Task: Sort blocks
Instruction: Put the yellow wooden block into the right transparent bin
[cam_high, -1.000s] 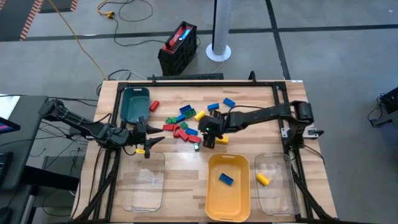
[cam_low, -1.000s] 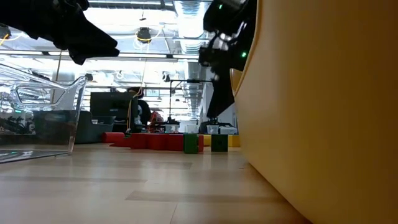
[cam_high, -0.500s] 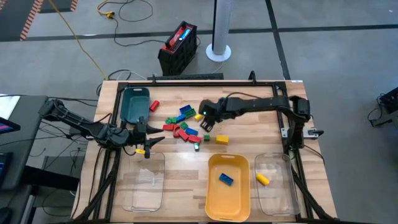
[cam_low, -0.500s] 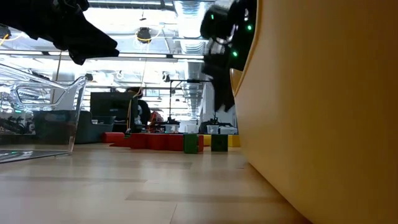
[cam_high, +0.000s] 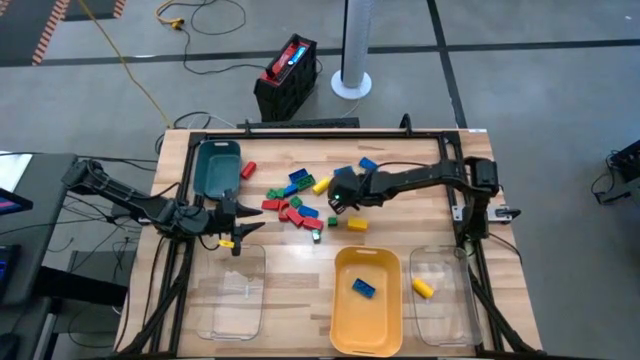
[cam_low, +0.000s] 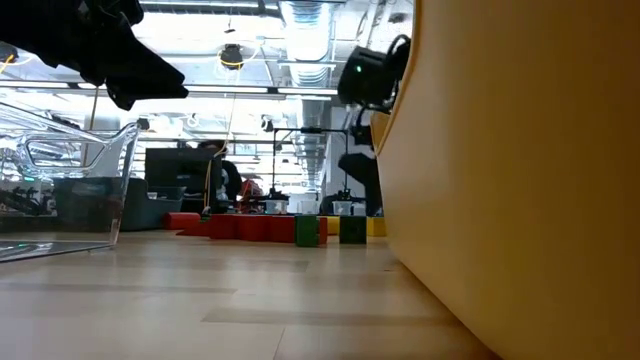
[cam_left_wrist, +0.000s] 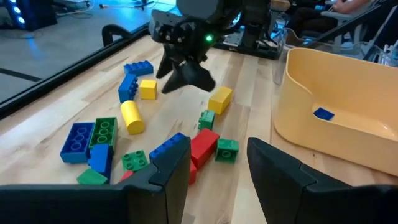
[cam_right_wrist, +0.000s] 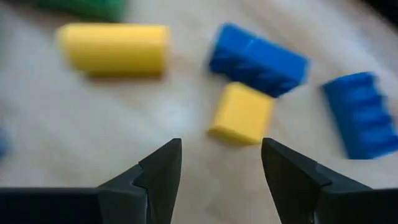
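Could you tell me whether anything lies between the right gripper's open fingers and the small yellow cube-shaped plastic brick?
Nothing visible does. The right gripper hovers open over the small yellow cube-shaped plastic brick, with only bare wooden tabletop between. A blue brick sits just beyond it.

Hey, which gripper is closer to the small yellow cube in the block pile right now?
The right gripper: it hangs open just above the small yellow cube. The left gripper waits across the pile, near the teal tray.

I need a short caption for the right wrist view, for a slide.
Open right hand hovering above a small yellow block, with two blue blocks beyond it.
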